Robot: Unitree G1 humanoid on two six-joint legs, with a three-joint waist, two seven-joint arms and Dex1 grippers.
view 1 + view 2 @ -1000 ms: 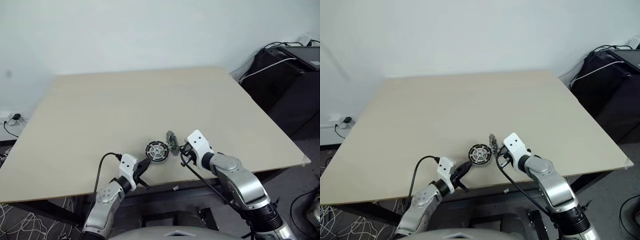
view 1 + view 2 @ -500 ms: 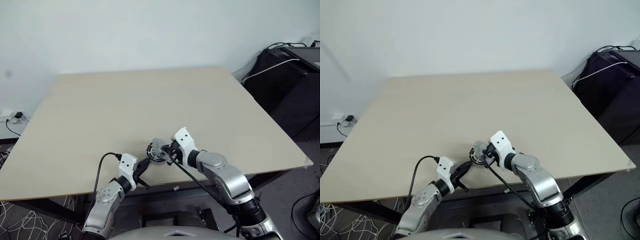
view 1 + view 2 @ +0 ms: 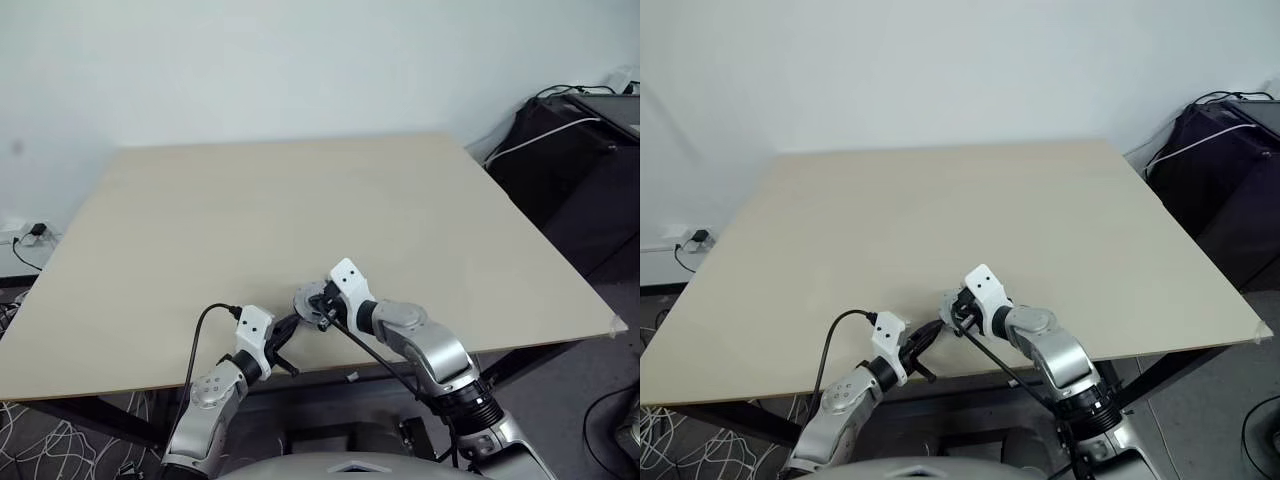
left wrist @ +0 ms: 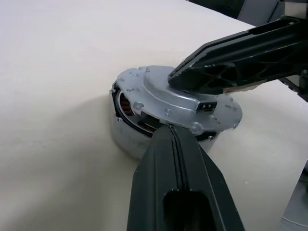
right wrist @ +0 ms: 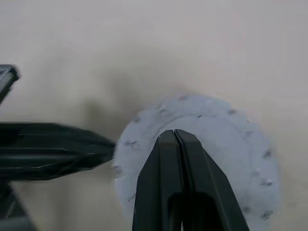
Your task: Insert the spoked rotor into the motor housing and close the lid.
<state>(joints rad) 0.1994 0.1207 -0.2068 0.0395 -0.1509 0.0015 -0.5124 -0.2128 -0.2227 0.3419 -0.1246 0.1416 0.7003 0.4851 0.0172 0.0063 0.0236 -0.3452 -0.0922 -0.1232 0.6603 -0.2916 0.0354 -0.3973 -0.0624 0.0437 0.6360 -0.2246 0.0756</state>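
Lid atop motor housing — near table's front edge

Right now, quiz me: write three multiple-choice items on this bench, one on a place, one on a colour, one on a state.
1. Where does the lid sit?
A. On top of the motor housing
B. At the table's far edge
C. On the floor

2. What colour shows through the gap under the lid?
A. Blue
B. Copper
C. Green

3. How do the right pincer's fingers stand?
A. Wide open
B. Shut together, tips over the lid
C. Clamped round a cable

Answers:
1 A: the left wrist view shows the silvery cap lying on the housing, near the table's front edge.
2 B: copper-coloured windings show at the housing's side in the left wrist view.
3 B: the right wrist view shows the two black fingers pressed together over the lid; the left pincer is likewise shut, its tip at the housing's side.
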